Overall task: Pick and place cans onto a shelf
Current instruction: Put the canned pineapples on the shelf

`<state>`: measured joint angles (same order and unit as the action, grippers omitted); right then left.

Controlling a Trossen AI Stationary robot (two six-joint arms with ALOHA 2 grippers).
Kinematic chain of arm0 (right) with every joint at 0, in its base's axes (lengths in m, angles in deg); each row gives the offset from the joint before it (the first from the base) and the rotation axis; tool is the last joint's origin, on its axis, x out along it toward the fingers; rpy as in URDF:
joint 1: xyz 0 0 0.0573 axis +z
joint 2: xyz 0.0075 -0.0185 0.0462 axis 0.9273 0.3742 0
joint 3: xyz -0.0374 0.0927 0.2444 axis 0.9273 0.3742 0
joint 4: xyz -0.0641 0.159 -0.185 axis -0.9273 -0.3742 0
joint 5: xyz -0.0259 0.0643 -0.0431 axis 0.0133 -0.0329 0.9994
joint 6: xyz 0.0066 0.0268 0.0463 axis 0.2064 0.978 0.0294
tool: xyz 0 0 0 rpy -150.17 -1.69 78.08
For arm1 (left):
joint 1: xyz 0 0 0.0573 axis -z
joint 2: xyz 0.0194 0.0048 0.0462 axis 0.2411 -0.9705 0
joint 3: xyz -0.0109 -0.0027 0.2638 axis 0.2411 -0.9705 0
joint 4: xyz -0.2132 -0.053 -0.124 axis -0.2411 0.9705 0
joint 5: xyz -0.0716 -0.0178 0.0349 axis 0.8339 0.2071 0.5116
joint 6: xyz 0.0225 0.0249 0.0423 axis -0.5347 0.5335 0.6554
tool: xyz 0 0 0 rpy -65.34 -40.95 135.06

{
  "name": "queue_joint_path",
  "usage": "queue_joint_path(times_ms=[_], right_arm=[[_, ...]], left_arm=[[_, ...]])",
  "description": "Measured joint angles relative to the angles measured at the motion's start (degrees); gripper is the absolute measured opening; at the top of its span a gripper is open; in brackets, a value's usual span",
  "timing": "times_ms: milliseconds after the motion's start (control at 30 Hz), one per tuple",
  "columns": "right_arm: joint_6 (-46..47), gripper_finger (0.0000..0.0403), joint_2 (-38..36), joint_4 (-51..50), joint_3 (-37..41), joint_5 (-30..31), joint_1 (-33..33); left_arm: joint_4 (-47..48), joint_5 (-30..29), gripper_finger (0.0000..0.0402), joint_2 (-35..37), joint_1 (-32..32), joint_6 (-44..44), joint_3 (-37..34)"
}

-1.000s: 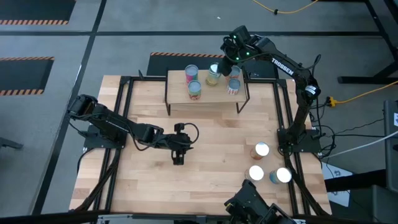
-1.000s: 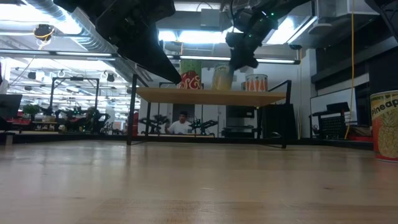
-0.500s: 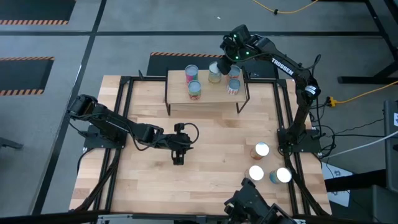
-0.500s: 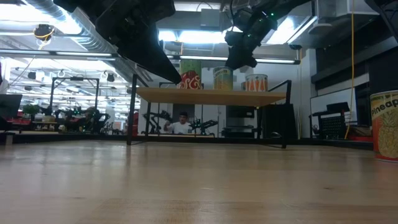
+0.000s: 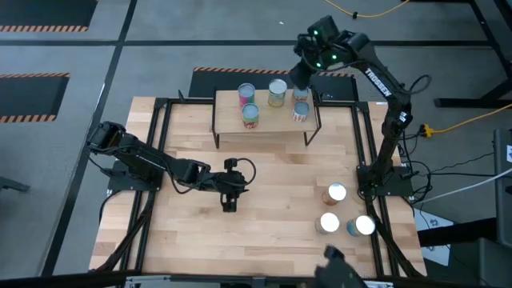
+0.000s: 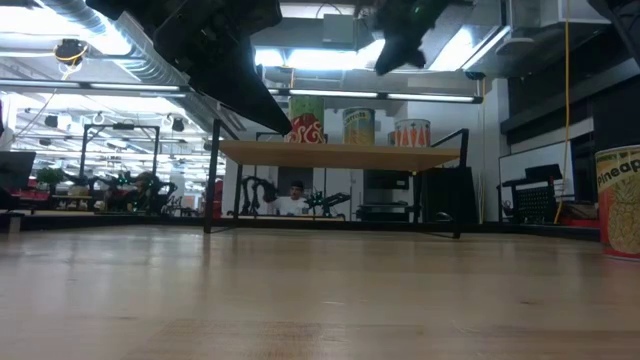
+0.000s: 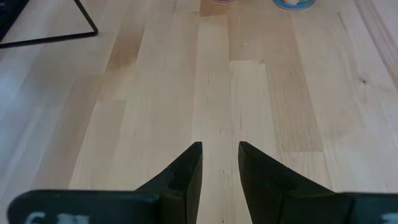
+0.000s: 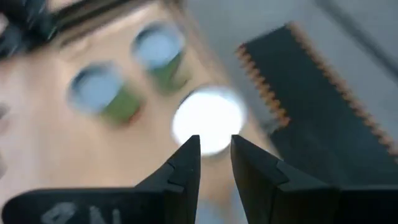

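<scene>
The shelf [image 5: 268, 122] stands at the table's far side and carries several cans. Among them are a pink-labelled can [image 5: 250, 115] and a yellow-green can [image 5: 277, 92], which stands upright on the board [image 6: 359, 126]. My right gripper [image 5: 300, 78] hangs above the shelf's far right corner, clear of the cans. It is open by a narrow gap and empty [image 8: 216, 146], with a white can top [image 8: 208, 121] below it. Three cans [image 5: 337, 192] stand at the table's near right. My left gripper [image 5: 230, 204] rests low over mid-table, open by a narrow gap [image 7: 221, 149].
The black frame rails [image 5: 370, 152] run along the table's left and right sides. A pineapple can [image 6: 620, 200] shows at the right of the low view. Bare wood lies between the shelf and my left gripper. A person sits in the room beyond the shelf [image 6: 295, 200].
My right gripper has risen from beside the yellow-green can and gone a little toward the table's right and far edges. The can stays upright on the shelf.
</scene>
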<state>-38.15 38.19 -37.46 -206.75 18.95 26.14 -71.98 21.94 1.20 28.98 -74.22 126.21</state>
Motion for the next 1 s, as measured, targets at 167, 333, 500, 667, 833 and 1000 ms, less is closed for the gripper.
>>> queue_joint_path(times_ms=[167,333,500,667,833,1000], right_arm=[[-1.55,0.0094,-3.11,-14.3,-1.68,-0.24,5.85],[0.49,0.0094,-8.98,-16.74,4.78,0.69,15.39],[4.69,0.0094,-17.66,-13.37,18.27,6.06,26.72],[12.38,0.0094,-27.27,-10.66,34.67,8.23,35.73],[19.06,0.0094,-35.86,-6.18,49.76,8.44,41.28],[22.82,0.0094,-41.62,-2.33,61.79,8.41,42.68]], left_arm=[[-0.01,0.0,0.0096,0.0,0.0,-0.02,0.0],[-0.02,0.0,0.0096,0.0,0.0,-0.07,0.0],[-0.02,0.02,0.0096,0.0,0.0,-0.12,0.0],[-0.02,0.0,0.0096,0.0,0.0,-0.09,0.0],[-0.01,0.0,0.0096,0.0,0.0,-0.07,0.0],[0.0,0.01,0.0096,0.0,0.0,-0.09,0.0]])
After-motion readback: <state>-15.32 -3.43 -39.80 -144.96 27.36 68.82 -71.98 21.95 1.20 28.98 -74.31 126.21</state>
